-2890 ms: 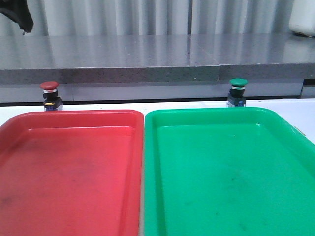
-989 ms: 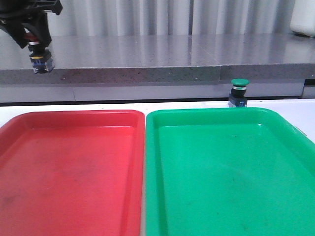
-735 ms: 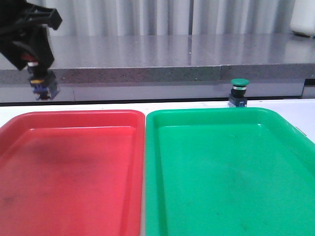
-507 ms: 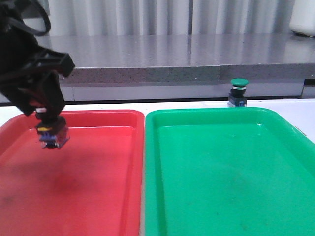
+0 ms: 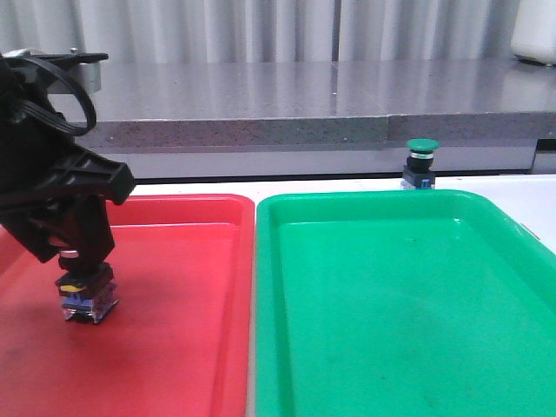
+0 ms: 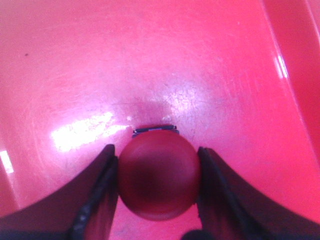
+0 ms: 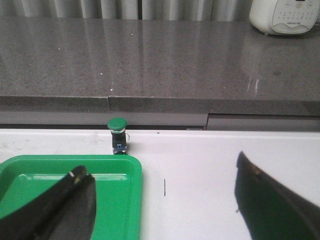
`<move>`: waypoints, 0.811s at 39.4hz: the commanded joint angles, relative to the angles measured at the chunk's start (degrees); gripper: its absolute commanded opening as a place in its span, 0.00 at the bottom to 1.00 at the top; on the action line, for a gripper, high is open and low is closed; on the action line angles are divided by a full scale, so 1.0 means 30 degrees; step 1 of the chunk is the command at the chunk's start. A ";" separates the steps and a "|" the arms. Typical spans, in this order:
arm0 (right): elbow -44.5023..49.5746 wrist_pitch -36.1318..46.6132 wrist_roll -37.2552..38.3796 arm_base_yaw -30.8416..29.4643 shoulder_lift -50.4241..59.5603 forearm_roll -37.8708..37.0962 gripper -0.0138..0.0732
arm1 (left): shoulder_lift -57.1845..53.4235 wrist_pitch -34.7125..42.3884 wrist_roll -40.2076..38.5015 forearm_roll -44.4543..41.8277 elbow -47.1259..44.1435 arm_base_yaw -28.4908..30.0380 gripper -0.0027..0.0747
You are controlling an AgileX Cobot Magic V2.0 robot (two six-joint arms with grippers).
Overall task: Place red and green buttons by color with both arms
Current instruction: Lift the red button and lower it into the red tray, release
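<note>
My left gripper [image 5: 74,256] is shut on the red button [image 6: 159,173], whose dark red cap fills the gap between the fingers [image 6: 97,187] in the left wrist view. In the front view its black and blue body [image 5: 85,294] hangs low over the floor of the red tray [image 5: 174,287], at the tray's left side; I cannot tell whether it touches. The green button [image 5: 421,162] stands upright on the white table behind the green tray [image 5: 400,295]. It also shows in the right wrist view [image 7: 118,133]. My right gripper [image 7: 160,200] is open, well short of it, and is out of the front view.
The two trays lie side by side, red left, green right [image 7: 65,190]. A grey stone ledge [image 5: 287,104] runs behind the table. A white appliance [image 7: 284,15] stands on it at the far right.
My left gripper has carried the red button from above the table behind the tray down and forward into the red tray. The green button has not moved.
</note>
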State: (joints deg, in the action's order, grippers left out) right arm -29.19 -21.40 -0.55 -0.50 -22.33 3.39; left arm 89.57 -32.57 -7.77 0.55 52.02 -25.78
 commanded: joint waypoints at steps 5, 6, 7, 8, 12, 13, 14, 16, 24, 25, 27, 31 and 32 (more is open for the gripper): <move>-0.0707 0.1550 -0.0027 -0.0014 -0.0237 -0.0079 0.84 | -0.0539 0.0823 -0.0242 -0.0034 0.0409 -0.0186 0.24; -0.0707 0.1550 -0.0027 -0.0014 -0.0237 -0.0079 0.84 | -0.0539 0.0823 -0.0242 -0.0034 0.0409 -0.0186 0.26; -0.0707 0.1550 -0.0027 -0.0014 -0.0237 -0.0079 0.84 | -0.0539 0.0823 -0.0242 -0.0034 0.0409 -0.0186 0.30; -0.0707 0.1550 -0.0027 -0.0014 -0.0237 -0.0079 0.84 | -0.0539 0.0823 -0.0242 -0.0034 0.0409 -0.0186 0.34; -0.0707 0.1550 -0.0027 -0.0014 -0.0237 -0.0079 0.84 | -0.0539 0.0675 -0.0242 -0.0034 0.0409 -0.0186 0.57; -0.0707 0.1550 -0.0027 -0.0014 -0.0237 -0.0079 0.84 | -0.0539 0.0649 -0.0242 -0.0034 0.0409 -0.0186 0.62; -0.0707 0.1550 -0.0027 -0.0014 -0.0237 -0.0079 0.84 | -0.0539 0.0560 -0.0242 -0.0034 0.0447 -0.0186 0.66; -0.0707 0.1550 -0.0027 -0.0014 -0.0237 -0.0079 0.84 | -0.0582 0.0441 -0.0242 0.0056 0.0533 -0.0186 0.73; -0.0707 0.1550 -0.0027 -0.0014 -0.0237 -0.0079 0.84 | -0.2005 0.0892 -0.0242 0.0178 0.1066 -0.0144 0.67; -0.0707 0.1550 -0.0027 -0.0014 -0.0237 -0.0079 0.84 | -0.2318 0.0936 -0.0203 0.0104 0.1101 -0.0062 0.63; -0.0707 0.1550 -0.0027 -0.0014 -0.0237 -0.0079 0.84 | -0.2828 0.1015 -0.0152 -0.0183 0.1177 0.0168 0.55; -0.0707 0.1550 -0.0027 -0.0014 -0.0237 -0.0079 0.84 | -0.3900 0.1051 -0.0152 -0.0183 0.1177 0.1050 0.35; -0.0707 0.1550 -0.0027 -0.0014 -0.0237 -0.0079 0.84 | -0.4137 0.1009 -0.0152 -0.0183 0.1177 0.1415 0.29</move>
State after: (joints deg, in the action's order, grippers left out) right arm -29.19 -21.40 -0.55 -0.50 -22.33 3.39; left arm 81.30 -32.13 -7.77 0.34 53.75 -23.84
